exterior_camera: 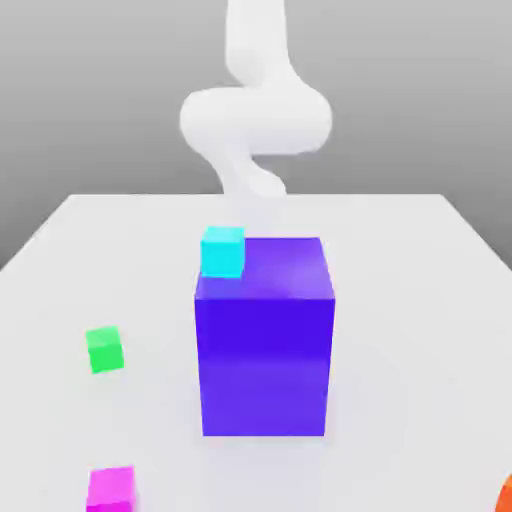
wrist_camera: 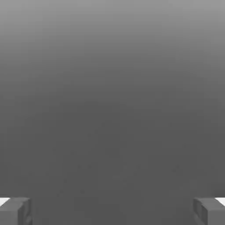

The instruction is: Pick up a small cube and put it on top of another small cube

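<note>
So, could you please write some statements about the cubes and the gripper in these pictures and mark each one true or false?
1. The cyan cube sits at the upper corner of the big purple block, toward the exterior view's left. True.
2. The green cube is stacked on the magenta cube. False: both lie apart on the white table.
3. The gripper is open with nothing between its fingers. True.
4. The purple block is smaller than the green cube. False: it is much larger.
5. The green cube lies to the exterior view's right of the purple block. False: it lies to its left.
</note>
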`<state>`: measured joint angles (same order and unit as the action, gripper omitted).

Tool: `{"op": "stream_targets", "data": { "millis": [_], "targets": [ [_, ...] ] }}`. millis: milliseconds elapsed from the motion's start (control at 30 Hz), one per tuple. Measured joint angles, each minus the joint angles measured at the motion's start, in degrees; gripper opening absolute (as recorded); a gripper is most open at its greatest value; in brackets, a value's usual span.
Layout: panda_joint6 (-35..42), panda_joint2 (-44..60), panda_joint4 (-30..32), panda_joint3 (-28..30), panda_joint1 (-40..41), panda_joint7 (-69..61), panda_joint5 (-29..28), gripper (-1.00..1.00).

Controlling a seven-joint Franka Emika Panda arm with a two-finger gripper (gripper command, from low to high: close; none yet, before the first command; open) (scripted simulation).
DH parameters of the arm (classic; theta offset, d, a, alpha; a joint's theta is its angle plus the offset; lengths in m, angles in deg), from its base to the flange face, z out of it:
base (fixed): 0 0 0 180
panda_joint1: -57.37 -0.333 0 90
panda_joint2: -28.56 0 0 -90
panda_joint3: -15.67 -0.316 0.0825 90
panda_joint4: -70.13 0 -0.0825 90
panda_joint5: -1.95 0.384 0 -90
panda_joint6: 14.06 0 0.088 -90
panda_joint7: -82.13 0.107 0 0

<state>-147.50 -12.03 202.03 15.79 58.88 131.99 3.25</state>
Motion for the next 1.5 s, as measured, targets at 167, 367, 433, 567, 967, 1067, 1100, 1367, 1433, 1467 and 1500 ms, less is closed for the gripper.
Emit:
{"op": "stream_targets", "data": {
  "millis": [167,367,433,567,967,1067,1100,1367,1433,1467,1500],
  "targets": [
    [-3.38,10.76,0.25,-0.03,3.09,8.55,2.27,0.0],
    [-7.33,23.25,0.54,-0.15,6.38,19.34,3.72,0.0],
    [-8.67,27.4,0.65,-0.13,7.38,23.12,3.93,0.0],
    [-11.35,35.69,0.86,0.32,9.23,31.09,3.79,0.0],
    [-20.01,60.43,1.22,5.7,10.09,53.68,3.55,0.0],
    [-24.51,66.67,0.07,4.99,10.81,53.64,4.67,0.0],
    [-25.99,68.62,-0.34,4.54,11.21,53.57,4.87,-1.0],
    [-25.42,67.73,-0.13,4.62,11.19,53.82,4.6,-1.0],
    [-22.6,64.14,0.65,5.19,10.78,54.37,3.84,-1.0],
    [-21.05,62.15,1.08,5.48,10.58,54.67,3.44,-1.0],
    [-20.1,60.22,2.09,5.95,10.76,55.19,3.44,-1.0]
  ]
}}
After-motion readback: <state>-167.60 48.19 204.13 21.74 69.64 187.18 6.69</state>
